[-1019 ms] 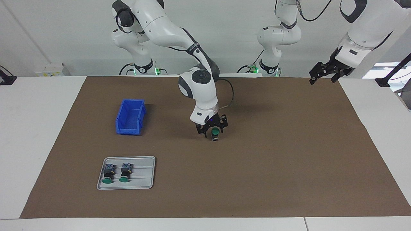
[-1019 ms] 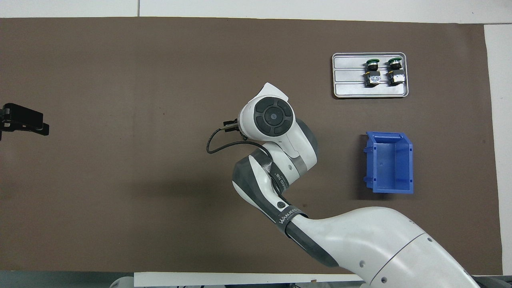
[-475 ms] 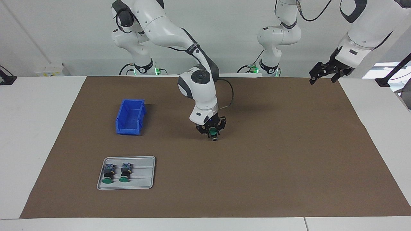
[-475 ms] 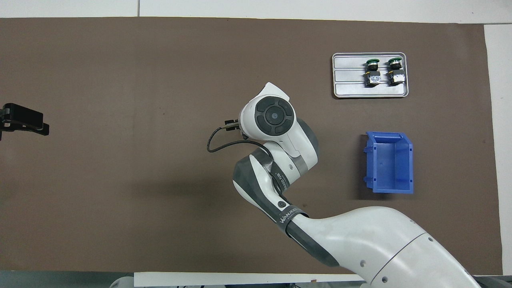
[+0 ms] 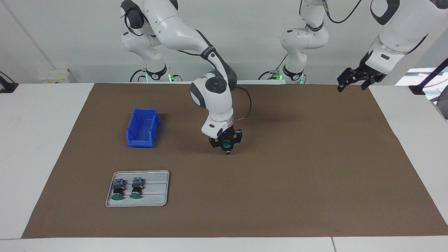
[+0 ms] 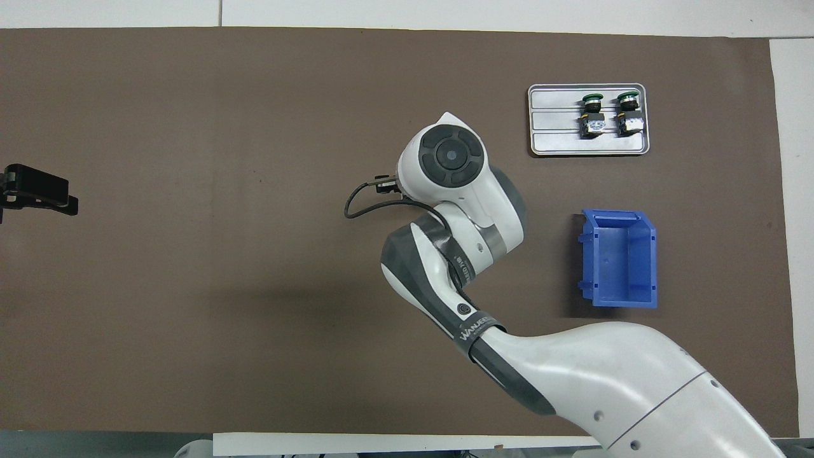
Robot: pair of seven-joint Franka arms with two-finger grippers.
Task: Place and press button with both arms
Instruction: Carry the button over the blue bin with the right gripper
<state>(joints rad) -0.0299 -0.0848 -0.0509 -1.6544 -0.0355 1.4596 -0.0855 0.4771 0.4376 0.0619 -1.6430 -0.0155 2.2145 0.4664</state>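
Since a second ago, when its fingers stood apart around the button [image 5: 226,143], the right gripper [image 5: 225,146] has been closed on it at the centre of the facing view, low over the brown mat [image 5: 315,168]. Pick-up is judged done; placing remains. The left gripper [image 5: 353,81], fully spread and empty, is parked at the upper right.

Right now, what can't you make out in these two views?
- Overhead: right tool and the button it holds are hidden under the right arm's wrist.
- Overhead: left tool is cut off by the frame edge.
- Facing: whether the button touches the brown mat is unreadable.
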